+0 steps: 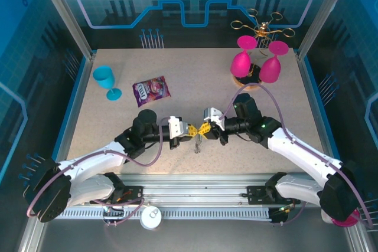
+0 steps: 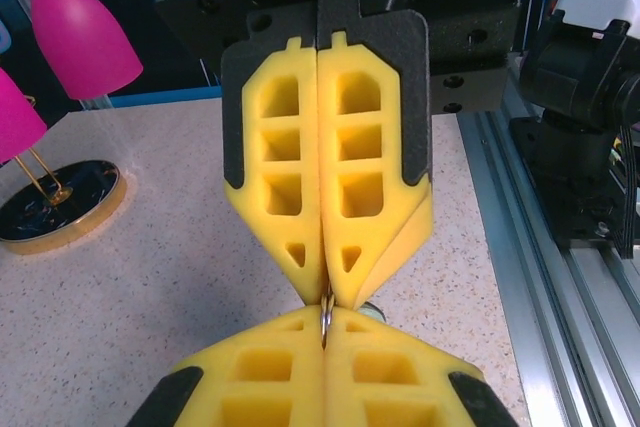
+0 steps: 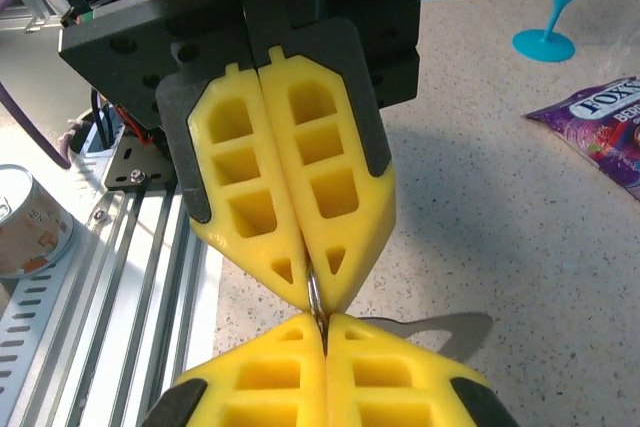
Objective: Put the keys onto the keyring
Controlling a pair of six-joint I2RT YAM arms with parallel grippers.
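The speckled bench point(image 1: 195, 69) carries a purple snack packet point(image 1: 152, 90) left of its middle. Well to the right of the packet, toward the back, a gold wire rack point(image 1: 260, 28) holds two pink glasses point(image 1: 241, 62) bowl-down. Just left of the packet stands a teal goblet point(image 1: 106, 81). Well in front of the packet, past the metal rail, lies a white-topped can point(image 1: 150, 219).

In front of the packet and slightly to its right, the two arms meet nose to nose over bare bench. The left gripper point(image 1: 192, 129) and the right gripper point(image 1: 204, 129) nearly touch at their yellow tips.

A thin silvery strip, seemingly a key point(image 2: 326, 315) seen edge-on, runs across that meeting point and lies in the seam of both pairs of jaws. From above, a long silvery bunch hangs just under the tips.

Both pairs of jaws are pressed together, each clamped on the strip; the right wrist view shows the metal point(image 3: 314, 292) entering the left gripper's seam.
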